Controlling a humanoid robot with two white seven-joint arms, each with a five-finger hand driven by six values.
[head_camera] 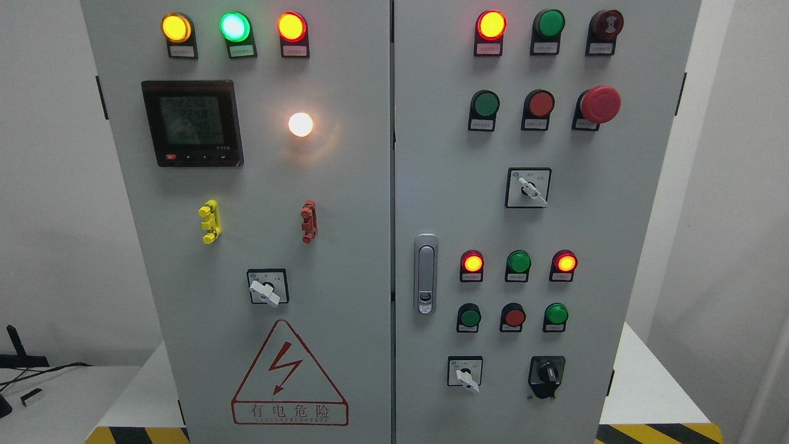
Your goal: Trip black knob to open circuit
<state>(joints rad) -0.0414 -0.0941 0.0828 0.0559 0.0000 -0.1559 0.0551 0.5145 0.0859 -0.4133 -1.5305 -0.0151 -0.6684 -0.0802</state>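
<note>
White walls, grey cabinet (345,185) w/ black knob (546,374) lower right; no hands visible, fingers can't tell.

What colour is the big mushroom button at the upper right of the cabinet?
Red: the mushroom button has a red cap on a black base, seen in the head view.

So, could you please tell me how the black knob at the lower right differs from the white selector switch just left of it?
The black knob is black on a black shield-shaped plate; the white selector switch has a white handle on a square, pale-faced plate. The knob's pointer stands roughly upright; the selector's handle slants down to the right. Both sit low on the right door.
</note>
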